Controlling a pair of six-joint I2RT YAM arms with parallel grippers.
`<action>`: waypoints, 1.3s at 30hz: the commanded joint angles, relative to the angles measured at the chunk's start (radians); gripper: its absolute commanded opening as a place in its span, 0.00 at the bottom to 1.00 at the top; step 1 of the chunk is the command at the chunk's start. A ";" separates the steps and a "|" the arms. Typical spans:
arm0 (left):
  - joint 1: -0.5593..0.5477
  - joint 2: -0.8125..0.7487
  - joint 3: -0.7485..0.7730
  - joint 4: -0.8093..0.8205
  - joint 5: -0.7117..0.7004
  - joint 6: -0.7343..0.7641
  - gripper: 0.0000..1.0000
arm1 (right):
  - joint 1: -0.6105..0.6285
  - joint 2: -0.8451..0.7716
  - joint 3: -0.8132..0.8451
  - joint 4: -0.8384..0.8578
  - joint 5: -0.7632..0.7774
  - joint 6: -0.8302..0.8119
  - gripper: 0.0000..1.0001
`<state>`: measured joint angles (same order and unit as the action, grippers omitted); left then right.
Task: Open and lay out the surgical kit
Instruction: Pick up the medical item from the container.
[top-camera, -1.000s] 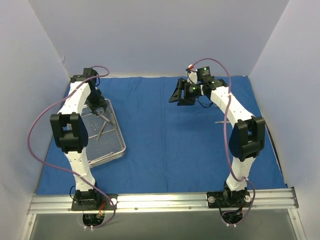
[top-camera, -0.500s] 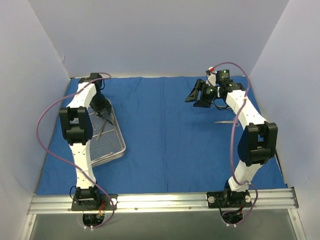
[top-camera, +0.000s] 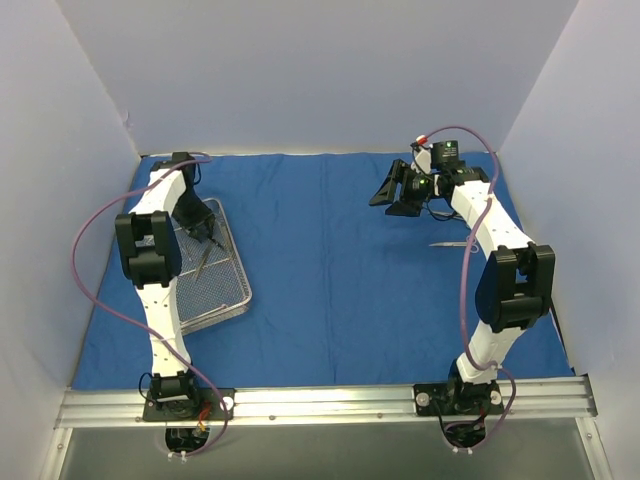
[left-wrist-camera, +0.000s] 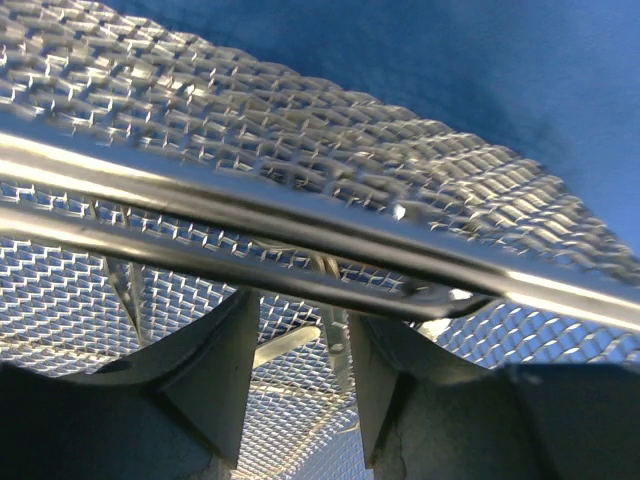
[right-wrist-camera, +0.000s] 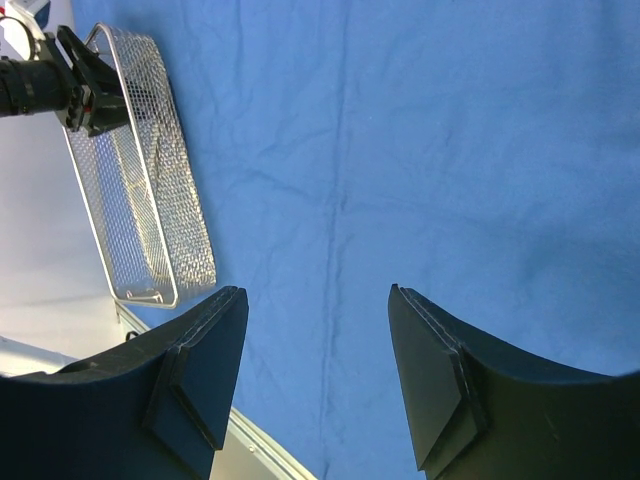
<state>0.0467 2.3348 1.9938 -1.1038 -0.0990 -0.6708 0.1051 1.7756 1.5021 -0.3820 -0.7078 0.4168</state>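
The royal-blue cloth (top-camera: 330, 270) lies spread flat over the table. On its left side sits the silver wire-mesh tray (top-camera: 242, 272), with thin silver instruments (top-camera: 205, 258) inside. My left gripper (top-camera: 203, 228) reaches down into the tray's far end. In the left wrist view it (left-wrist-camera: 300, 310) is open behind the tray rim (left-wrist-camera: 300, 215), with an instrument (left-wrist-camera: 337, 345) between the jaws, close to the right finger (left-wrist-camera: 385, 385). My right gripper (top-camera: 393, 190) hangs open and holds nothing above the cloth (right-wrist-camera: 450, 150) at the back right. Two instruments lie on the cloth near the right arm.
Pale walls close in the table on the left, back and right. A metal rail (top-camera: 320, 402) carrying both arm bases runs along the near edge. Purple cables (top-camera: 85, 290) loop beside each arm. The tray (right-wrist-camera: 150, 190) shows far off in the right wrist view.
The right gripper has swung to the right, still open. The left arm has moved down while its gripper stays in the tray.
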 joint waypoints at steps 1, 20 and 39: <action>-0.002 0.043 0.023 0.041 -0.013 -0.007 0.49 | -0.002 -0.031 -0.016 0.006 -0.024 -0.015 0.59; 0.007 -0.028 -0.078 0.059 -0.054 0.002 0.02 | -0.001 -0.041 0.000 -0.003 -0.007 -0.007 0.58; -0.177 -0.538 -0.164 0.173 0.389 0.390 0.02 | 0.156 0.111 0.224 0.089 -0.108 0.109 0.54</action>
<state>-0.0265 1.8652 1.8359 -1.0283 0.0986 -0.4129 0.2253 1.8591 1.6745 -0.3595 -0.7345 0.4728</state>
